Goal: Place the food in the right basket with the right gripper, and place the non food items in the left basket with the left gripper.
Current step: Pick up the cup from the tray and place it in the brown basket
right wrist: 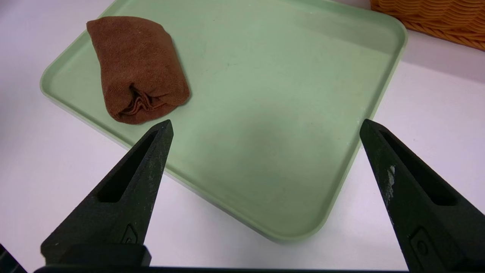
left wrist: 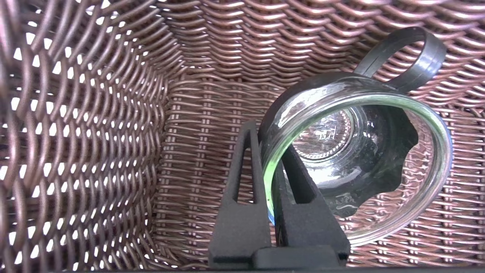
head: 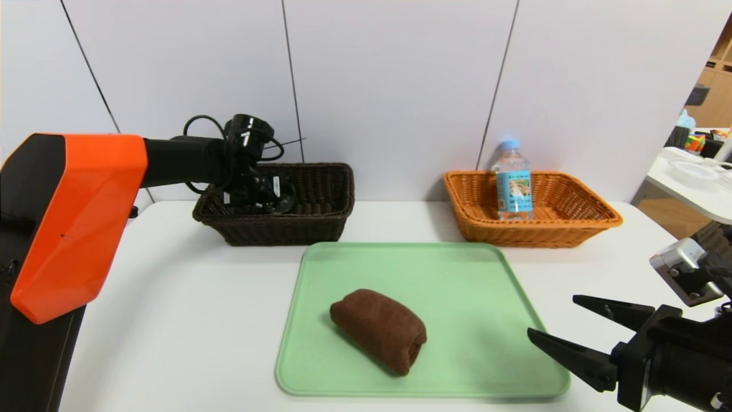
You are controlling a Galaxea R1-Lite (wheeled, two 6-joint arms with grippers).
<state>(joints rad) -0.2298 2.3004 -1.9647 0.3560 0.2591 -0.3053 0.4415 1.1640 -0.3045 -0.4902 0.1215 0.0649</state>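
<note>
In the left wrist view my left gripper (left wrist: 267, 142) is shut on the rim of a clear glass mug (left wrist: 435, 125) with a black loop handle. One finger is inside the mug and one outside. Mug and gripper are down inside the dark brown left basket (head: 326, 220); whether the mug rests on the floor I cannot tell. A rolled brown towel (head: 378, 329) lies on the green tray (head: 457, 274). A water bottle (head: 513, 183) stands upright in the orange right basket (head: 577, 232). My right gripper (head: 552, 315) is open and empty over the tray's near right corner.
The white table (head: 171, 297) carries the tray in the middle and both baskets at the back, against a white wall. The orange left arm link (head: 80, 217) stretches over the table's left side. A side table with clutter (head: 695, 171) stands at far right.
</note>
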